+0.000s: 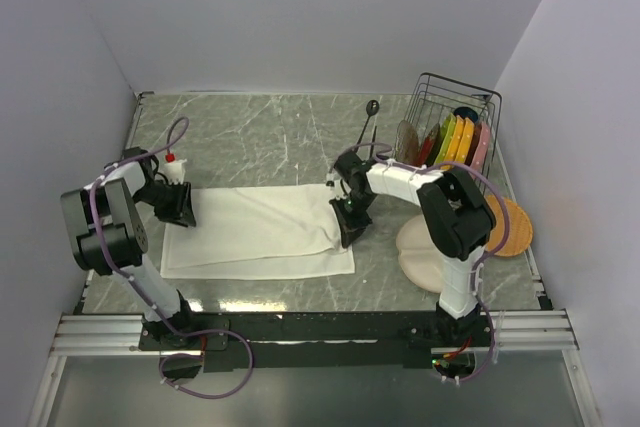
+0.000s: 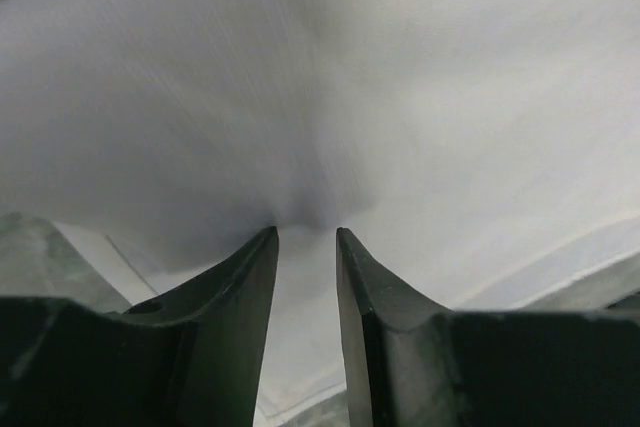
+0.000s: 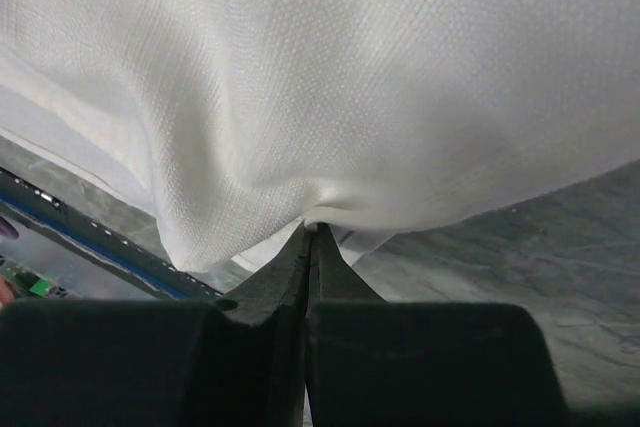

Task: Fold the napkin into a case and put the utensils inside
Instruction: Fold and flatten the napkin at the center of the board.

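The cream-white napkin (image 1: 260, 232) lies on the marble table as a wide layered rectangle. My left gripper (image 1: 183, 215) is at its left edge. In the left wrist view the left gripper (image 2: 305, 232) stands open, its jaws a finger-width apart, and the napkin (image 2: 400, 97) fills the view just past the tips. My right gripper (image 1: 347, 237) is at the cloth's right edge. The right wrist view shows the right gripper (image 3: 312, 227) shut on a pinched fold of the napkin (image 3: 350, 77), which is lifted slightly. A dark spoon (image 1: 370, 117) lies at the back of the table.
A wire dish rack (image 1: 455, 132) with several colourful plates stands at the back right. A round beige divided plate (image 1: 420, 247) and an orange-brown plate (image 1: 510, 227) lie by the right arm. A small white piece with a red tip is part of the left gripper's wrist mount.
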